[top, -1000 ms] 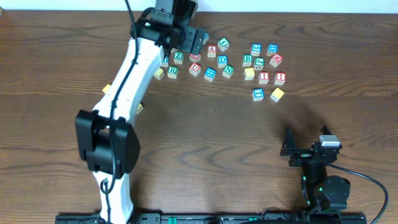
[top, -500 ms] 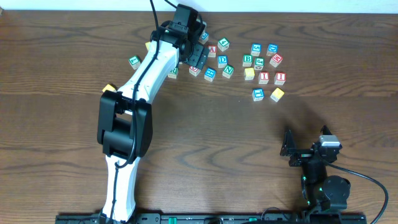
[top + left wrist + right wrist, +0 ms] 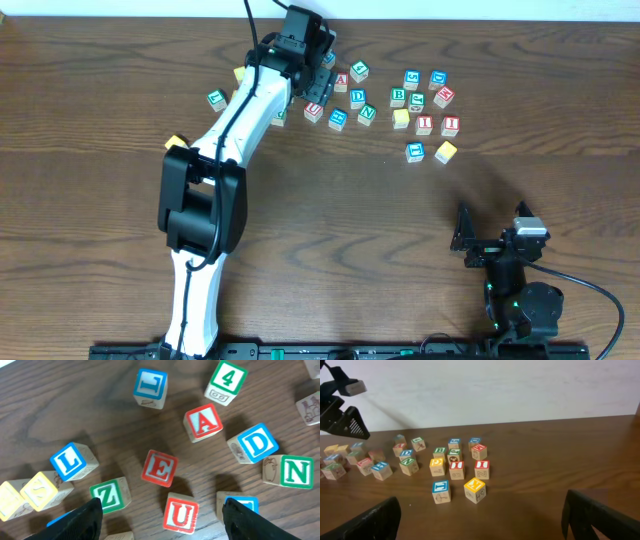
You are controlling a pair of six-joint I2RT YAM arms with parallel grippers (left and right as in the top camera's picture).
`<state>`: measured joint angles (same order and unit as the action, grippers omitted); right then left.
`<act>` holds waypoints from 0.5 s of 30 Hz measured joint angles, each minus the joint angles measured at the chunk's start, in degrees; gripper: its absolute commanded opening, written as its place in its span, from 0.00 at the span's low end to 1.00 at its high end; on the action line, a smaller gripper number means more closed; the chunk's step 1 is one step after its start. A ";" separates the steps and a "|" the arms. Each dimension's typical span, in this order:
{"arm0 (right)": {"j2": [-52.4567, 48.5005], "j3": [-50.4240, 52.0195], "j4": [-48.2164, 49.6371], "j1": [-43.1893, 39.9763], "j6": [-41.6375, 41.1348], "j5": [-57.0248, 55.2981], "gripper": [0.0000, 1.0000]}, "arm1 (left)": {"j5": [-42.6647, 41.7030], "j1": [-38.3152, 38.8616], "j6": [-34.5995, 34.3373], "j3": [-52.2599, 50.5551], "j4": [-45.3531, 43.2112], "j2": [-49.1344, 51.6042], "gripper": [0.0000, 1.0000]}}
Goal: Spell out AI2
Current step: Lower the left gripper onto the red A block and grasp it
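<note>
Over the last second the left gripper (image 3: 320,78) is lowered over the cube scatter, with only a slight shift toward the right. It is now stationed at the far side of the table (image 3: 330,220), just left of the A cube (image 3: 341,80). In the same interval its jaws are drawn in from their widest setting, yet they remain parted and nothing is held between them. In the left wrist view the Z cube (image 3: 111,496), the E cube (image 3: 159,468) and the U cube (image 3: 179,513) are seen on the wood below the fingers, and the A cube lies untouched beyond them. The approach is judged to be aimed at the A cube; no character is yet placed.

Further right, two red-bordered cubes (image 3: 425,124) are set side by side, near a lone blue-bordered cube (image 3: 415,151). The I and the 2 are judged to lie in this cluster, but the markings are too small to be confirmed.

The right gripper (image 3: 466,240) is unchanged: parked near the front edge, jaws spread wide, empty.
</note>
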<state>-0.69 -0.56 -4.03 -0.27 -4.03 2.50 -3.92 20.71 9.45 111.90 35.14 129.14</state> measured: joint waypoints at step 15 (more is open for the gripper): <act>0.00 0.00 -0.02 0.00 0.00 0.00 0.99 | 0.98 1.49 -7.37 1.33 -6.58 0.98 0.67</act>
<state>-0.69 -0.56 -4.05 -0.27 -4.03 2.50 -2.94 22.20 2.09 113.23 28.56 130.13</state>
